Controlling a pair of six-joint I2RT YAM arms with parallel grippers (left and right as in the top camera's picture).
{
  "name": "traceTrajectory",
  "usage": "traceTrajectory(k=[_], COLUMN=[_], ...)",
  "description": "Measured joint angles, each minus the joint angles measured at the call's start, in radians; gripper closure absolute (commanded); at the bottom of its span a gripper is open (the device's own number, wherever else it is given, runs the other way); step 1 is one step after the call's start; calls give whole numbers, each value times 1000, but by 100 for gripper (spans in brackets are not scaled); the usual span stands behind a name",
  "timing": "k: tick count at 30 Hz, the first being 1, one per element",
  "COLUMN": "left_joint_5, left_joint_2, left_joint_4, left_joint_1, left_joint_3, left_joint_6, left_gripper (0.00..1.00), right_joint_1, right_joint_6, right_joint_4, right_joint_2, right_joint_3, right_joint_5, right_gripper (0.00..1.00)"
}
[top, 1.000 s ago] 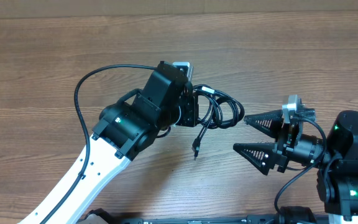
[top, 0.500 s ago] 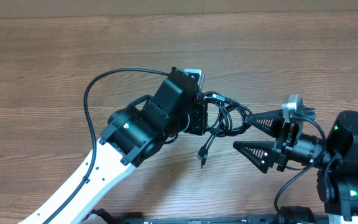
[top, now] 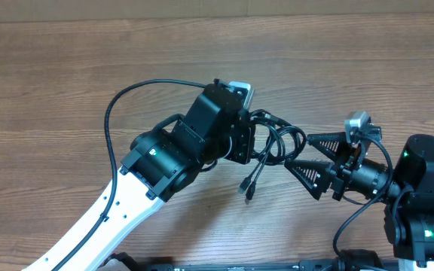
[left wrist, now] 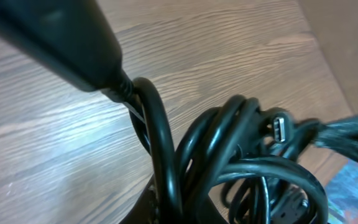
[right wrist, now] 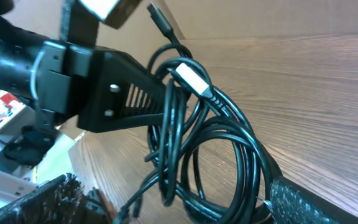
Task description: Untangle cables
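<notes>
The left gripper [right wrist: 161,81] is pressed together, pinching the cables [top: 276,143] at the centre of the overhead frame; the right gripper [top: 297,153], just right of them, is spread about their outer loop; closing on several strands at once could tighten the tangle when pulled.

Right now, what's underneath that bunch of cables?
Bare wooden table shows through the loops of the cables. The stretch beneath the left gripper holding them is covered by the arm.
</notes>
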Motion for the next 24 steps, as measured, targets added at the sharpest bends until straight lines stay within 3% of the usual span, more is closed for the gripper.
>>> traceTrajectory(k=[11, 17, 24], left_joint_5=[51, 16, -3], left_joint_2=[1, 1, 1], left_joint_4=[38, 8, 22], left_joint_1=[3, 40, 84], left_joint_3=[0, 0, 0], left_joint_6=[2, -48, -147], left_gripper=[96, 96, 96], right_joint_1=[1, 1, 1], right_joint_6=[0, 8, 162], right_joint_4=[-4, -2, 5], right_joint_2=[0, 0, 0], right_joint_3=[0, 0, 0], right_joint_5=[1, 4, 138], right_gripper=[5, 14, 21])
